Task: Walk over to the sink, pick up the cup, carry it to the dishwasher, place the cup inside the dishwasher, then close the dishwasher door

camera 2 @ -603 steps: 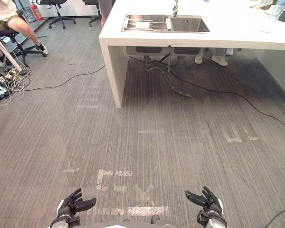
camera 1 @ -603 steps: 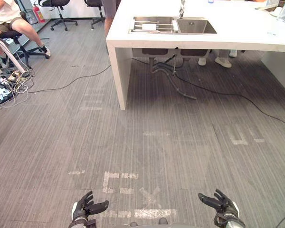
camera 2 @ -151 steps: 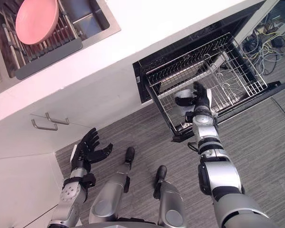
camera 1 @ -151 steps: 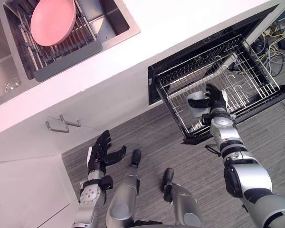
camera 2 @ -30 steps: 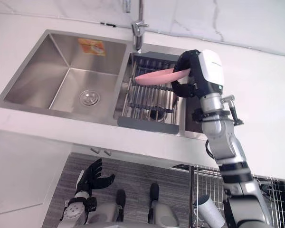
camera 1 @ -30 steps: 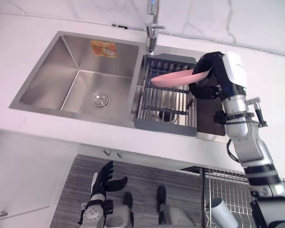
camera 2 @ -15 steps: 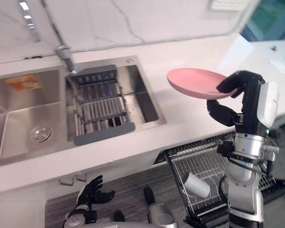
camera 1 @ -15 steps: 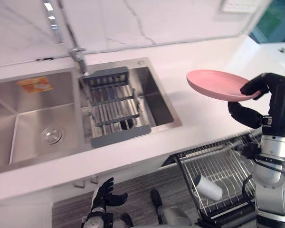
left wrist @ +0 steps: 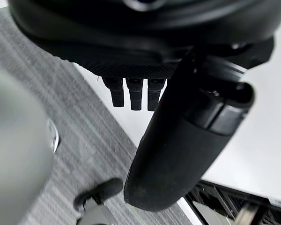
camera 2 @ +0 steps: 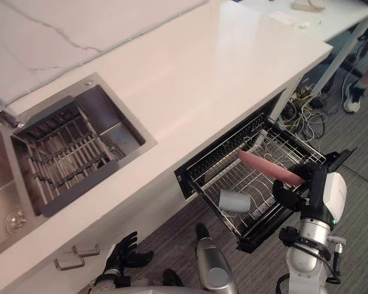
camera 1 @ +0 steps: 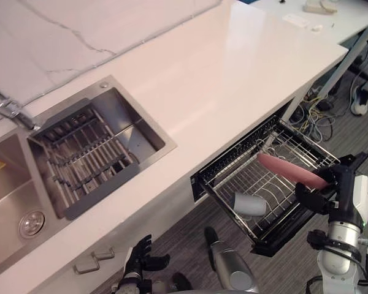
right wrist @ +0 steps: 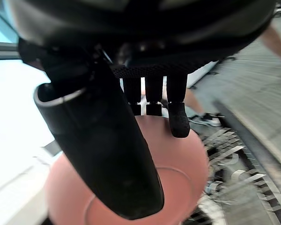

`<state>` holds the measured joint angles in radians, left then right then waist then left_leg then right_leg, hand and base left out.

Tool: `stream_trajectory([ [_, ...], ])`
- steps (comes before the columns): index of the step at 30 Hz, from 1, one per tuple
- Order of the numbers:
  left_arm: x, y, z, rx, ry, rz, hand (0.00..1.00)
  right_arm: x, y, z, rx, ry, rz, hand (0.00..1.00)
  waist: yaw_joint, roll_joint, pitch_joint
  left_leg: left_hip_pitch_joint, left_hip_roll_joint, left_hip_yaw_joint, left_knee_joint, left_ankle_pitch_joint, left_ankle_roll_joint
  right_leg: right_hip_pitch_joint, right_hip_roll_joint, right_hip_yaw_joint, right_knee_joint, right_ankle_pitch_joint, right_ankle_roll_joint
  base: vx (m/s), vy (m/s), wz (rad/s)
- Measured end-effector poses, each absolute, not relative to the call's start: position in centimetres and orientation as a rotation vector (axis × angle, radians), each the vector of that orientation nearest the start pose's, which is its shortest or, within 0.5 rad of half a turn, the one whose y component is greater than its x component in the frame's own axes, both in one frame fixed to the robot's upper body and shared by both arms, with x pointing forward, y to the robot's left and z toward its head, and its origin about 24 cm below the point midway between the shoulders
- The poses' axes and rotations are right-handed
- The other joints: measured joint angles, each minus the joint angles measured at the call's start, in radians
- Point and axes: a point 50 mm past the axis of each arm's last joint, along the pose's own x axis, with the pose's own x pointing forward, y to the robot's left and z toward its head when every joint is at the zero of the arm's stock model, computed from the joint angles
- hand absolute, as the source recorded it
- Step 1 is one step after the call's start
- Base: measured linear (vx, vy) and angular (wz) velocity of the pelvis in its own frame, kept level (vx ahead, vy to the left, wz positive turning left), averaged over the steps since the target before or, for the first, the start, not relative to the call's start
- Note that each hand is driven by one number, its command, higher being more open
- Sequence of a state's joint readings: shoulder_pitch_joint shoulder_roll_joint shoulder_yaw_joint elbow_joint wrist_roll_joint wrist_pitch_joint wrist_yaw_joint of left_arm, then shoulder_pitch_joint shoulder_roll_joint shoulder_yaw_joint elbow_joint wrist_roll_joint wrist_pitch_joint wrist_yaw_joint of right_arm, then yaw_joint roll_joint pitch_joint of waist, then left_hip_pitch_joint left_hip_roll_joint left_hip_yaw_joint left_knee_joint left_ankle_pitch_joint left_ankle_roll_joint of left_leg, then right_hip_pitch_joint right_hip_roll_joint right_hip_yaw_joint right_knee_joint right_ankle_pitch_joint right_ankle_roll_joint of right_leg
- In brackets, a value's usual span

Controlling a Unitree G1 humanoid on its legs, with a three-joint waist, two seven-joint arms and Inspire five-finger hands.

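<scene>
A pale cup (camera 1: 251, 204) lies on its side in the pulled-out wire rack (camera 1: 282, 147) of the open dishwasher under the white counter (camera 1: 221, 67). My right hand (camera 1: 330, 188) is at the rack's right end, shut on a pink plate (camera 1: 289, 169) that it holds tilted over the rack, just right of the cup. In the right wrist view the thumb (right wrist: 103, 154) lies across the plate (right wrist: 178, 164) and the fingers curl onto its rim. My left hand (camera 1: 141, 257) hangs low by the cabinet front, open and empty.
The steel sink (camera 1: 15, 202) with a grey drain rack (camera 1: 80, 162) and a tap (camera 1: 12, 113) is at the left. The dark dishwasher door (camera 1: 285, 236) lies open below the wire rack. Cables (camera 1: 313, 104) and a person's shoe (camera 1: 359, 105) are on the floor at right.
The view has swung right and down. My right hand has brought the pink plate from above the counter down over the dishwasher rack. The left hand is still open and empty.
</scene>
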<state>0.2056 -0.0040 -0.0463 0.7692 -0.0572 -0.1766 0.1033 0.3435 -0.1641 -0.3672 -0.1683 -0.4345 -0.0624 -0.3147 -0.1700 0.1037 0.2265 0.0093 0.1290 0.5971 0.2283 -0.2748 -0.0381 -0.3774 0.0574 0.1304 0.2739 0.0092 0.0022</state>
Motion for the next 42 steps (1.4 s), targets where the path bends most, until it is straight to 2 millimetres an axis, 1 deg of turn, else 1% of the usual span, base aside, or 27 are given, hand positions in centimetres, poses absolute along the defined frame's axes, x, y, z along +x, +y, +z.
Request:
stream_trajectory([
  [1,12.3,14.6,-13.2,-0.04,0.769,0.131,0.9,15.5,-28.8,4.2,-0.716,0.096,-0.662,0.3,0.006,0.012,0.003,-0.001,0.016,0.019,0.002,0.009,-0.004,-0.003,0.008,-0.007,0.002,0.003,-0.006,0.12,-0.145,0.09],
  [2,13.0,14.1,-12.9,-0.056,0.738,0.121,0.9,15.5,-28.8,3.5,-0.709,0.124,-0.658,0.3,0.019,0.011,0.017,-0.003,0.026,0.029,0.006,0.014,-0.014,-0.01,0.015,-0.009,0.01,0.005,-0.008,0.1,-0.129,0.04],
  [4,13.8,13.5,-12.4,-0.058,0.705,0.099,0.9,16.2,-28.8,3.3,-0.687,0.13,-0.659,0.3,0.03,0.014,0.031,-0.02,0.029,0.03,0.015,0.015,-0.015,-0.032,0.016,-0.011,0.023,0.003,-0.012,0.01,-0.074,-0.02],
  [6,14.9,13.4,-11.9,-0.057,0.666,0.093,0.9,17.7,-29.0,3.4,-0.668,0.113,-0.669,0.3,0.041,0.015,0.066,-0.042,0.027,0.034,0.027,0.014,-0.017,-0.056,0.013,-0.008,0.033,0.004,-0.01,-0.05,-0.034,-0.03],
  [7,15.1,13.4,-11.8,-0.056,0.658,0.093,0.9,18.1,-29.2,3.4,-0.657,0.112,-0.674,0.3,0.047,0.016,0.072,-0.053,0.026,0.036,0.031,0.013,-0.018,-0.067,0.011,-0.006,0.037,0.004,-0.01,-0.06,-0.003,0.0],
  [8,15.7,13.4,-11.5,-0.055,0.641,0.092,0.9,19.2,-29.8,3.5,-0.64,0.11,-0.684,0.3,0.062,0.019,0.092,-0.072,0.022,0.037,0.04,0.012,-0.019,-0.086,0.003,-0.004,0.041,0.008,-0.006,-0.06,0.015,0.01],
  [10,16.4,13.3,-11.2,-0.057,0.622,0.091,0.9,20.5,-30.4,4.0,-0.618,0.097,-0.698,0.3,0.077,0.027,0.115,-0.099,0.015,0.036,0.048,0.012,-0.019,-0.109,-0.007,-0.004,0.041,0.017,-0.002,-0.06,0.026,0.05],
  [11,16.6,13.3,-11.1,-0.058,0.617,0.095,0.9,21.0,-30.6,4.2,-0.617,0.09,-0.701,0.3,0.079,0.029,0.124,-0.107,0.013,0.036,0.052,0.012,-0.019,-0.114,-0.01,-0.004,0.04,0.021,-0.001,-0.04,0.03,0.06],
  [12,17.0,13.4,-10.9,-0.059,0.605,0.104,0.9,22.3,-30.9,4.6,-0.586,0.074,-0.705,0.3,0.085,0.034,0.148,-0.116,0.01,0.034,0.055,0.012,-0.016,-0.117,-0.015,-0.004,0.036,0.03,0.001,-0.04,0.037,0.05],
  [13,17.3,13.4,-10.8,-0.057,0.596,0.101,0.9,23.0,-31.1,4.7,-0.566,0.075,-0.708,0.3,0.088,0.036,0.16,-0.119,0.008,0.032,0.055,0.012,-0.014,-0.118,-0.018,-0.004,0.034,0.036,-0.002,-0.03,0.039,0.07],
  [15,17.9,13.5,-10.5,-0.054,0.578,0.094,0.9,24.6,-31.6,4.8,-0.518,0.091,-0.713,0.3,0.104,0.04,0.165,-0.142,0.001,0.028,0.056,0.014,-0.008,-0.137,-0.026,-0.005,0.032,0.047,-0.003,-0.02,0.023,0.09],
  [16,18.3,13.6,-10.3,-0.053,0.568,0.093,0.9,25.3,-31.7,4.7,-0.493,0.099,-0.711,0.9,0.107,0.042,0.173,-0.146,-0.002,0.025,0.056,0.015,-0.006,-0.14,-0.03,-0.007,0.031,0.05,-0.001,-0.01,0.009,0.11],
  [18,18.9,13.5,-10.0,-0.049,0.551,0.09,0.9,26.4,-31.4,4.7,-0.471,0.109,-0.693,0.9,0.109,0.046,0.187,-0.15,-0.007,0.019,0.053,0.017,-0.004,-0.141,-0.037,-0.011,0.03,0.051,0.0,-0.02,0.006,0.11],
  [20,19.8,13.3,-9.5,-0.048,0.525,0.08,0.9,27.6,-30.9,4.7,-0.431,0.118,-0.655,0.9,0.124,0.051,0.193,-0.16,-0.012,0.014,0.05,0.018,-0.001,-0.149,-0.044,-0.015,0.028,0.055,0.004,-0.02,-0.003,0.09],
  [22,20.2,13.2,-9.3,-0.046,0.514,0.078,0.9,28.0,-30.5,4.8,-0.425,0.119,-0.635,0.9,0.129,0.052,0.195,-0.164,-0.015,0.01,0.047,0.02,0.002,-0.149,-0.047,-0.017,0.022,0.058,0.006,-0.02,-0.009,0.06],
  [24,20.4,13.1,-9.2,-0.047,0.507,0.077,0.9,28.0,-30.4,4.9,-0.426,0.115,-0.632,0.9,0.128,0.052,0.195,-0.165,-0.02,0.005,0.042,0.022,0.004,-0.149,-0.051,-0.019,0.019,0.06,0.007,-0.01,-0.006,0.05],
  [27,20.7,13.1,-9.0,-0.046,0.496,0.077,0.9,27.3,-30.2,6.2,-0.442,0.056,-0.64,0.9,0.126,0.051,0.196,-0.168,-0.028,0.004,0.029,0.026,0.011,-0.147,-0.056,-0.018,0.001,0.069,0.013,0.0,0.0,0.0],
  [30,20.9,13.3,-8.8,-0.042,0.488,0.086,0.9,25.3,-29.4,9.2,-0.47,-0.11,-0.653,0.9,0.121,0.037,0.205,-0.161,-0.029,0.002,0.028,0.027,0.012,-0.131,-0.057,-0.019,-0.016,0.078,0.014,0.0,-0.004,0.01],
  [32,20.9,13.3,-8.8,-0.041,0.488,0.086,0.9,24.5,-29.1,10.0,-0.48,-0.157,-0.664,0.9,0.119,0.027,0.21,-0.15,-0.027,-0.004,0.028,0.027,0.012,-0.116,-0.057,-0.023,-0.02,0.078,0.014,-0.01,-0.018,0.07],
  [33,20.9,13.4,-8.8,-0.038,0.488,0.086,0.9,23.8,-28.8,10.6,-0.48,-0.191,-0.673,0.9,0.116,0.018,0.215,-0.138,-0.025,-0.008,0.028,0.027,0.012,-0.098,-0.057,-0.028,-0.026,0.078,0.014,-0.01,-0.019,0.07],
  [36,20.9,13.6,-8.8,-0.029,0.487,0.088,0.9,22.4,-28.1,11.2,-0.493,-0.238,-0.677,0.9,0.116,0.0,0.211,-0.13,-0.024,-0.011,0.029,0.026,0.014,-0.087,-0.057,-0.031,-0.031,0.078,0.014,0.0,-0.006,0.02],
  [38,20.9,13.9,-8.8,-0.032,0.492,0.096,0.9,21.5,-27.9,11.3,-0.518,-0.247,-0.673,0.9,0.114,-0.006,0.208,-0.122,-0.022,-0.012,0.028,0.025,0.014,-0.075,-0.056,-0.034,-0.036,0.077,0.015,0.0,0.0,0.0],
  [39,20.8,14.2,-8.9,-0.034,0.497,0.111,0.9,20.7,-27.8,11.3,-0.54,-0.243,-0.664,0.9,0.112,-0.015,0.203,-0.106,-0.019,-0.013,0.028,0.024,0.014,-0.057,-0.053,-0.037,-0.039,0.077,0.015,0.0,0.0,0.0],
  [40,20.7,14.4,-9.0,-0.035,0.501,0.117,0.9,20.4,-27.8,11.2,-0.554,-0.238,-0.658,0.9,0.109,-0.02,0.197,-0.1,-0.018,-0.013,0.028,0.024,0.013,-0.052,-0.053,-0.038,-0.04,0.077,0.015,0.04,-0.014,0.0],
  [42,20.4,15.2,-9.2,-0.029,0.509,0.132,0.9,19.6,-27.6,11.1,-0.59,-0.231,-0.633,0.9,0.098,-0.039,0.181,-0.086,-0.015,-0.014,0.028,0.024,0.013,-0.035,-0.049,-0.038,-0.046,0.077,0.015,0.0,0.0,0.0],
])
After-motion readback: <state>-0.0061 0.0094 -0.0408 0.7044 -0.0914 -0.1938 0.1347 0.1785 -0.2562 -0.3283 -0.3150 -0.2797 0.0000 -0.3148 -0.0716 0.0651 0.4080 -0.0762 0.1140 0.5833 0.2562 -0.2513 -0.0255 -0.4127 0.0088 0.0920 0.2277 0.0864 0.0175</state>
